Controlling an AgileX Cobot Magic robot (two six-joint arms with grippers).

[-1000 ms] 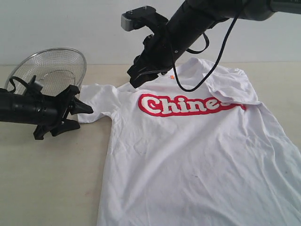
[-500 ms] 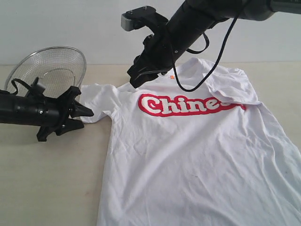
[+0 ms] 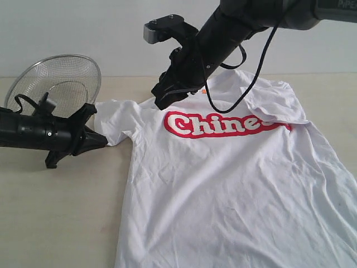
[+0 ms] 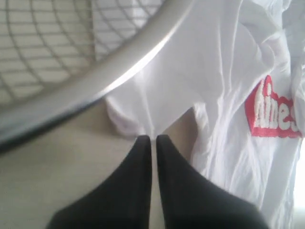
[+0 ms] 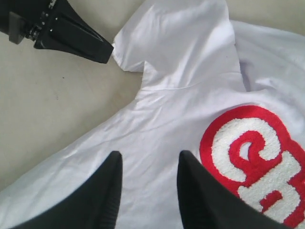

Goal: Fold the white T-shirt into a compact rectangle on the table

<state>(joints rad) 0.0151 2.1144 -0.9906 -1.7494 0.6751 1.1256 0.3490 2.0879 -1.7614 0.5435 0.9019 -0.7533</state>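
The left pincer [image 3: 104, 139] has snapped together since a second ago: its jaws, then spread on either side of the sleeve's edge, are now pressed tip to tip. The right arm has shifted only slightly, and the shirt lies as it did.

The white T-shirt [image 3: 223, 184] lies chest up on the table [image 3: 56, 212]. Its collar is toward the far edge, and its body runs off the picture at the near and right edges. The red lettering [image 3: 223, 124] crosses the chest. The sleeve on the right of the exterior view is folded inward and covers the end of the word. The other sleeve lies flat, pointing toward the table's left edge.

The left pincer lies low over the table, and its closed tips meet the hem of that flat sleeve at its corner. The left wrist view shows the two fingers [image 4: 143, 157] nearly touching, with the hem right at their ends. Whether any cloth is caught between them cannot be told.

The right pincer [image 3: 163, 100] hangs over the shoulder near the collar, just beside the first letter. Its jaws stand apart, with white cloth showing between them in the right wrist view [image 5: 148, 160].

A steel mesh bowl [image 3: 56, 78] sits tilted at the far left corner, just behind the left arm.
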